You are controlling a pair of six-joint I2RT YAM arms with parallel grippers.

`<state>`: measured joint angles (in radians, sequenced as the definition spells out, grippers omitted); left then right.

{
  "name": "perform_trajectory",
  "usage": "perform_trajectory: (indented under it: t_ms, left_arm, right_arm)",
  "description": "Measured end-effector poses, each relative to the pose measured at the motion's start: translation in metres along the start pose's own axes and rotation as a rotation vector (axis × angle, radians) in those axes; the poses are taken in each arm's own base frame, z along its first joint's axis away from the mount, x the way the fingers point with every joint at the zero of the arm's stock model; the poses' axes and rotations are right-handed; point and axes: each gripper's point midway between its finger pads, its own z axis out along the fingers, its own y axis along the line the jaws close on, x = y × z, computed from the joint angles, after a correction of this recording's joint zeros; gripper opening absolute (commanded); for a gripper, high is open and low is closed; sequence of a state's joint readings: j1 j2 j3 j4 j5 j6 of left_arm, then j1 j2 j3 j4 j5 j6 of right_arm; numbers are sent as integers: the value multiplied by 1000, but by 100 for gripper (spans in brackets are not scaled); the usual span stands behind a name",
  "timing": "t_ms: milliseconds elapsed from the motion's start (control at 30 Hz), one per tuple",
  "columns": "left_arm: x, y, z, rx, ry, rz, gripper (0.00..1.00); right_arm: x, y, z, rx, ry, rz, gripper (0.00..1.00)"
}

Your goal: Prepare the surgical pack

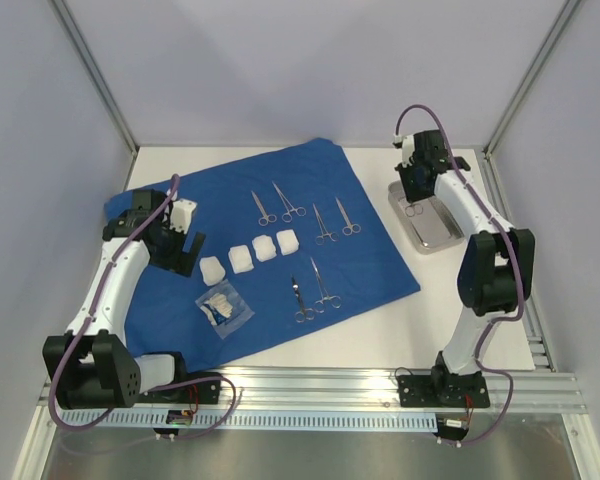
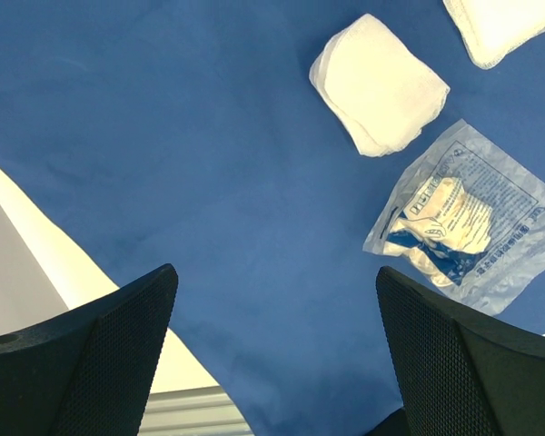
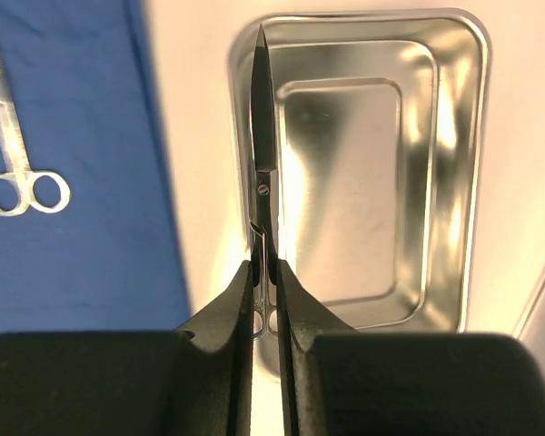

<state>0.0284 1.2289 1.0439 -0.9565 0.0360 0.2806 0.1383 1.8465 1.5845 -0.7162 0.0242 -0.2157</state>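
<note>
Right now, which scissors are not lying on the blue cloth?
The scissors pinched in the right gripper, held over the steel tray. All the other scissors lie flat on the blue cloth.

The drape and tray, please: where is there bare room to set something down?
Bare: the steel tray's floor, and the drape's near-right corner, right of the instruments. Crowded: the drape's middle, with gauze squares and a plastic packet.

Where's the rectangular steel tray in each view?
Top external: rectangular steel tray right of centre, just off the large royal-blue cloth drape.
Left wrist: not in it.
Right wrist: tray fills centre-right, behind the silver scissors in the right end effector.
Shared landmark: that drape, in all three views.
</note>
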Motion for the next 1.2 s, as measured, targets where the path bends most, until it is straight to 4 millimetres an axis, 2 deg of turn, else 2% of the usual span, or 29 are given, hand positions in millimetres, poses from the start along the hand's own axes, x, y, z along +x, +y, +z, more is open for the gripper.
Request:
perform_trajectory:
  t_ms: [133, 233, 300, 400, 600, 733, 800, 900, 933, 1000, 1033, 1133, 1200]
  left_arm:
    - [-2, 1, 2, 4, 12, 0, 100]
    - [-1, 1, 5, 8, 25, -1, 100]
    - [0, 0, 5, 9, 29, -1, 100]
    - [1, 0, 5, 11, 33, -1, 100]
    - [2, 0, 4, 11, 35, -1, 100]
    - [2, 0, 4, 8, 38, -1, 100]
    - [2, 1, 4, 5, 39, -1, 100]
    - [3, 1, 4, 6, 42, -1, 100]
    - [3, 1, 4, 6, 42, -1, 100]
    - [3, 1, 4, 5, 42, -1, 100]
    - [3, 1, 4, 5, 42, -1, 100]
    - [3, 1, 4, 6, 42, 1, 100]
    - [3, 1, 4, 6, 42, 1, 100]
  right_arm:
    - [17, -28, 22, 8, 56, -34, 0]
    - [39, -39, 43, -13, 122, -35, 0]
    - [51, -45, 51, -16, 150, -33, 0]
    - [65, -48, 55, -19, 182, -34, 0]
    - [76, -47, 69, -38, 206, -46, 1]
    - [93, -54, 82, -37, 249, -35, 2]
    - [93, -58, 83, -33, 244, -26, 3]
    - [92, -60, 84, -36, 237, -18, 8]
    - [92, -61, 84, -35, 236, -17, 16]
    - [92, -61, 84, -36, 236, -16, 25]
    - [92, -61, 84, -35, 236, -16, 37]
    - [92, -61, 83, -36, 235, -18, 45]
    - [91, -61, 82, -35, 233, -16, 46]
